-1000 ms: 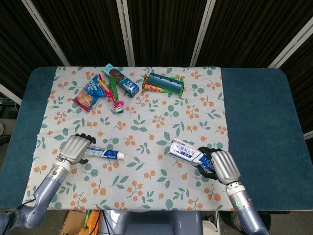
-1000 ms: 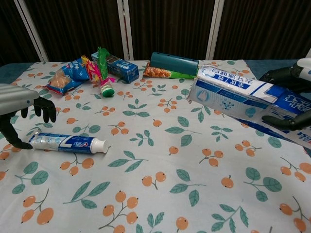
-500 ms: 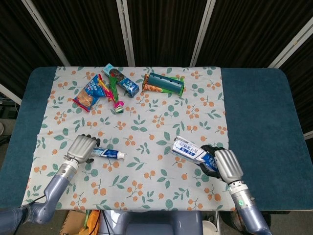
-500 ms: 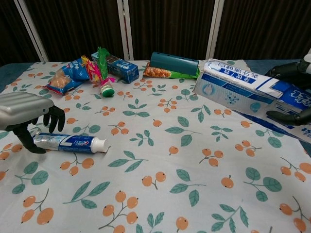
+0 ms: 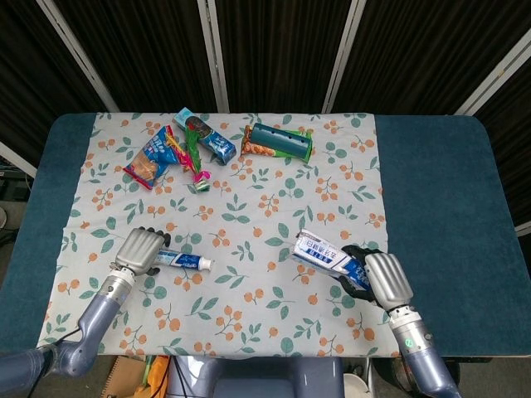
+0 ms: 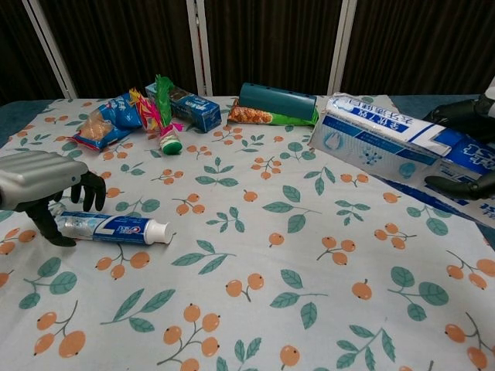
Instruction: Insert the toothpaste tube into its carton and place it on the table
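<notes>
The toothpaste tube (image 6: 112, 228) lay flat on the floral cloth (image 6: 255, 270), the left hand (image 6: 35, 189) arched over its crimped end, fingers either side, grip unclear. The right hand (image 5: 377, 278) held the carton (image 6: 390, 143) aloft. I judged the tube soft and slippery, best gripped mid-body. The chest view alone showed the fingertips touching the cloth beside the tube

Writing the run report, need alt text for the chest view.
The right hand holds a toothpaste carton above a floral tablecloth; the left hand closes around the tail of a toothpaste tube lying flat. Snack packs sit at the far edge.
</notes>
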Robot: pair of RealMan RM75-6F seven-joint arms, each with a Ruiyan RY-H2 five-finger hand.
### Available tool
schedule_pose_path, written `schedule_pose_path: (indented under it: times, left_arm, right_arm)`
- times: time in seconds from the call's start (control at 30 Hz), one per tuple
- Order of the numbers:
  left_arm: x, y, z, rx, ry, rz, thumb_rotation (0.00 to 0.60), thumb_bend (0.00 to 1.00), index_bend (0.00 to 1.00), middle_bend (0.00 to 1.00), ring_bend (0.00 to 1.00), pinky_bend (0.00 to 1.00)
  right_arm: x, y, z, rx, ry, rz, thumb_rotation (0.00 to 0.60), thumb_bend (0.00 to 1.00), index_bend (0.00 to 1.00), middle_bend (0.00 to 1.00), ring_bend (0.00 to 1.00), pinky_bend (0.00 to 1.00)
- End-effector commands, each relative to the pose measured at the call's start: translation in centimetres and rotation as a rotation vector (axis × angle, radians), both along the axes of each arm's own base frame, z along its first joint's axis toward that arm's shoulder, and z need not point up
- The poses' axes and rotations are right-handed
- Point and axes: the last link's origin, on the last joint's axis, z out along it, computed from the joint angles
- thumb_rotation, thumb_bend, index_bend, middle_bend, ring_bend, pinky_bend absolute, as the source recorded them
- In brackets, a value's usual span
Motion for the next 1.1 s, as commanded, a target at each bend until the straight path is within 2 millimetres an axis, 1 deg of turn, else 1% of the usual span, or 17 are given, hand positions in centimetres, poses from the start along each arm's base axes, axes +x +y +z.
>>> schedule_pose_path:
  times: [0.03, 0.13, 0.2, 0.3, 0.4, 0.47, 0.6, 0.67, 0.8, 0.87, 0.97, 1.07, 1.1]
  left_arm:
    - [0.0, 0.0, -0.5, -0.005, 0.001, 0.003, 0.600, 0.19, 0.42, 0.44, 0.39, 0.43]
    - [0.3, 0.1, -0.9, 0.006, -0.005, -0.015, 0.600, 0.32, 0.53, 0.55, 0.49, 0.51]
    - [0.5, 0.1, -1.0, 0.013, -0.006, -0.031, 0.600, 0.41, 0.63, 0.66, 0.59, 0.60]
    - [1.0, 0.2, -0.7, 0.034, -0.020, -0.071, 0.600, 0.45, 0.71, 0.73, 0.66, 0.66]
    - [1.4, 0.3, -0.2, 0.052, -0.033, -0.110, 0.600, 0.46, 0.73, 0.75, 0.67, 0.67]
    - [1.9, 0.6, 0.6, 0.069, -0.040, -0.148, 0.600, 0.46, 0.73, 0.75, 0.67, 0.67]
    - [3.3, 1.7, 2.8, 0.107, -0.054, -0.240, 0.600, 0.46, 0.73, 0.75, 0.67, 0.67]
    - [4.5, 2.7, 4.5, 0.135, -0.058, -0.296, 0.600, 0.46, 0.73, 0.75, 0.67, 0.67]
    - [5.9, 3.8, 6.4, 0.154, -0.061, -0.358, 0.600, 0.46, 0.73, 0.75, 0.67, 0.67]
    - [7.2, 4.6, 8.0, 0.167, -0.064, -0.408, 0.600, 0.46, 0.73, 0.75, 0.67, 0.67]
    - [9.7, 5.8, 10.6, 0.161, -0.056, -0.501, 0.600, 0.46, 0.73, 0.75, 0.67, 0.67]
    - [10.8, 6.1, 11.5, 0.147, -0.050, -0.542, 0.600, 0.46, 0.73, 0.75, 0.67, 0.67]
    - [11.6, 6.2, 12.0, 0.144, -0.045, -0.572, 0.600, 0.46, 0.73, 0.75, 0.67, 0.67]
  right_arm:
    - [0.0, 0.0, 0.1, -0.003, -0.002, -0.002, 0.600, 0.44, 0.46, 0.53, 0.51, 0.47]
    - [-0.1, -0.2, 0.3, -0.007, -0.006, -0.008, 0.600, 0.45, 0.46, 0.53, 0.51, 0.47]
    - [-0.1, -0.2, 0.3, -0.008, -0.008, -0.011, 0.600, 0.45, 0.46, 0.53, 0.51, 0.47]
    - [-0.2, -0.3, 0.4, -0.012, -0.010, -0.013, 0.600, 0.46, 0.46, 0.53, 0.51, 0.47]
    - [-0.2, -0.3, 0.4, -0.013, -0.013, -0.016, 0.600, 0.46, 0.46, 0.53, 0.51, 0.47]
    - [-0.3, -0.3, 0.4, -0.013, -0.015, -0.018, 0.600, 0.46, 0.46, 0.53, 0.51, 0.47]
    - [-0.1, -0.1, 0.5, -0.013, -0.022, -0.014, 0.600, 0.46, 0.46, 0.53, 0.51, 0.47]
    - [0.1, 0.0, 0.6, -0.013, -0.030, -0.010, 0.600, 0.46, 0.46, 0.53, 0.51, 0.47]
    - [0.2, 0.2, 0.6, -0.010, -0.036, -0.004, 0.600, 0.46, 0.46, 0.53, 0.51, 0.47]
    - [0.4, 0.5, 0.6, -0.006, -0.039, 0.006, 0.600, 0.46, 0.46, 0.53, 0.51, 0.47]
    - [0.7, 0.9, 0.5, 0.004, -0.042, 0.026, 0.600, 0.46, 0.46, 0.53, 0.51, 0.47]
    - [0.8, 1.1, 0.5, 0.008, -0.042, 0.033, 0.600, 0.46, 0.46, 0.53, 0.51, 0.47]
    - [0.9, 1.2, 0.5, 0.011, -0.042, 0.036, 0.600, 0.46, 0.46, 0.53, 0.51, 0.47]
